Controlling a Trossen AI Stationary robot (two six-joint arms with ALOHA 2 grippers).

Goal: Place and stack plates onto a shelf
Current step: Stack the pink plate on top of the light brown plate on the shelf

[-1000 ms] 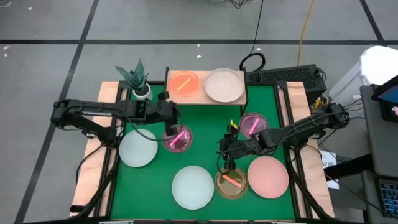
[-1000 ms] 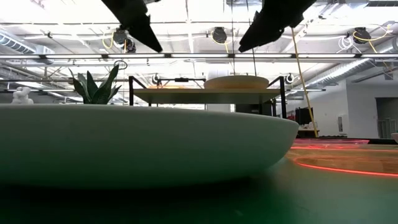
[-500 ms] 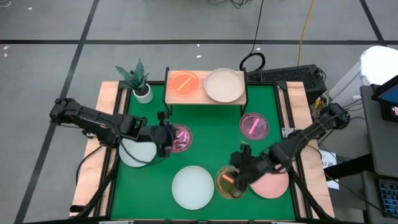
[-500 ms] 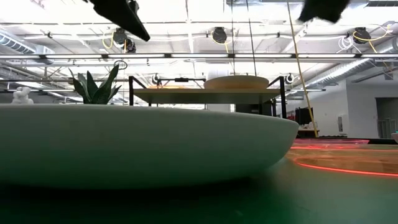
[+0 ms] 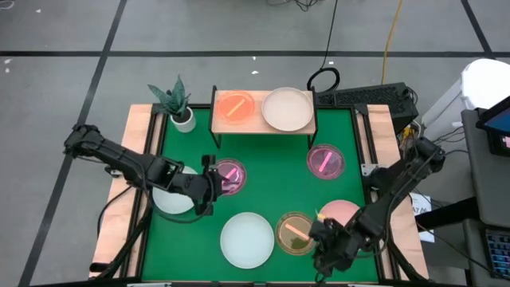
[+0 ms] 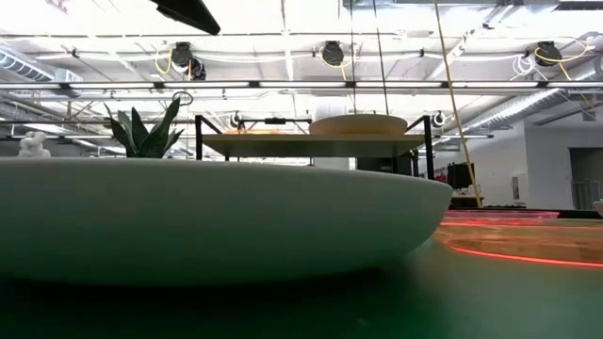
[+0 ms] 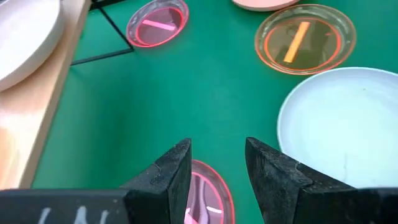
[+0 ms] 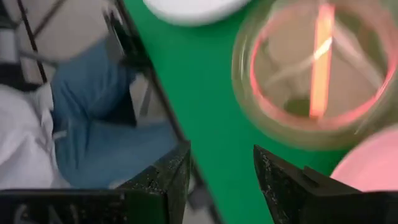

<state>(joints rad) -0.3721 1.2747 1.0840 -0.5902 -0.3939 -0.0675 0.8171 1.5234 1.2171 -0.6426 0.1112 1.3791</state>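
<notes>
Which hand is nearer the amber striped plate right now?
The right hand. It hangs at the amber striped plate's near-right edge, by the salmon plate. The left hand is across the mat, over the pink striped plate.

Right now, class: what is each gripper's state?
Left gripper: open, empty, over the pink striped plate.
Right gripper: open, empty, near the amber plate.

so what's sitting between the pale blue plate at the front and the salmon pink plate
In the high view, a small amber translucent plate with an orange stripe lies between the pale blue plate and the salmon pink plate. The right gripper hovers at its near edge.
</notes>
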